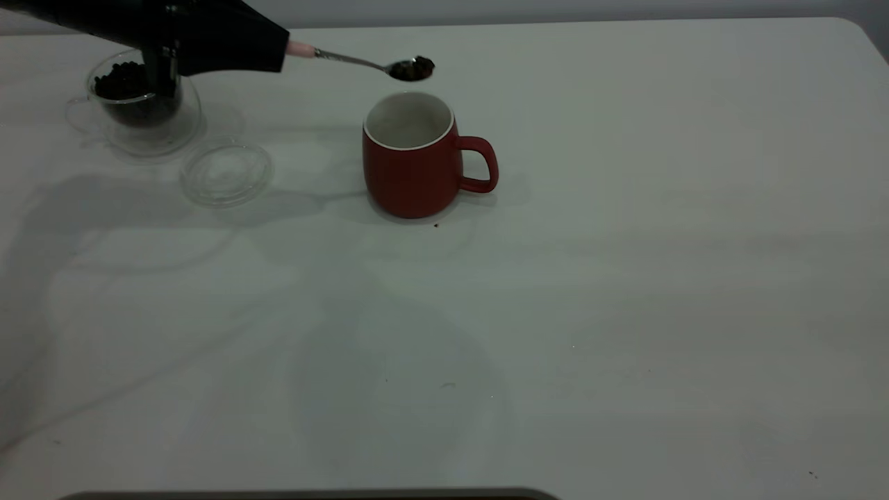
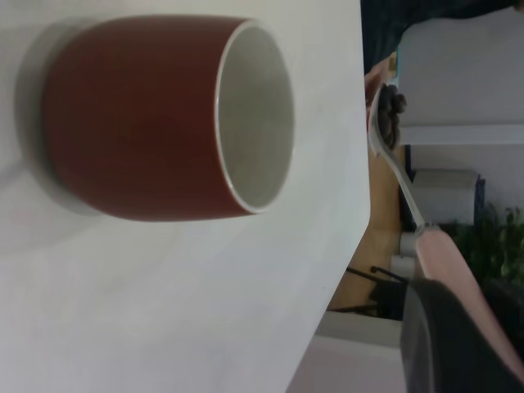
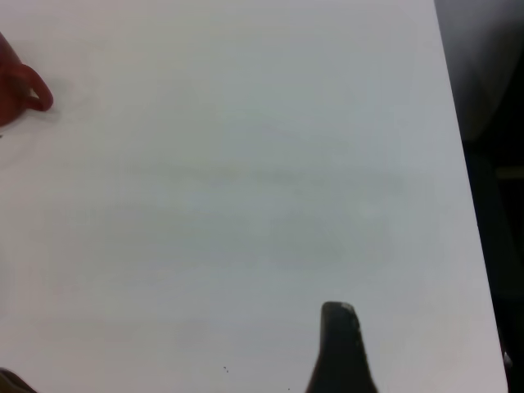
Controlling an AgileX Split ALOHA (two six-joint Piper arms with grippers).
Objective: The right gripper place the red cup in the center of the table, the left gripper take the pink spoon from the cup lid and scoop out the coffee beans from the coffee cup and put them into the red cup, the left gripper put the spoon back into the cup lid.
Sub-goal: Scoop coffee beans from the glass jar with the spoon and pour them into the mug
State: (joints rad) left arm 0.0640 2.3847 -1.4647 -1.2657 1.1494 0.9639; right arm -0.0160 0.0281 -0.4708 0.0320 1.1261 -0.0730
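Red cup (image 1: 411, 160) upright mid-surface (image 1: 625, 312), handle at 3 o'clock. Left hand (image 1: 229, 45) at 10 o'clock, clamped on pink spoon (image 1: 361, 62); loaded bowl above cup's mouth, ready for tipping. Right hand (image 3: 340, 348) parked, open.

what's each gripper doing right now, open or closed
Left gripper: closed on the pink spoon, which carries coffee beans above the red cup.
Right gripper: off to the side; open.

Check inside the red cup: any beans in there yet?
The red cup shows only white inner wall in both views; its floor is hidden by the rim. The beans sit on the pink spoon above it, held by the left gripper.
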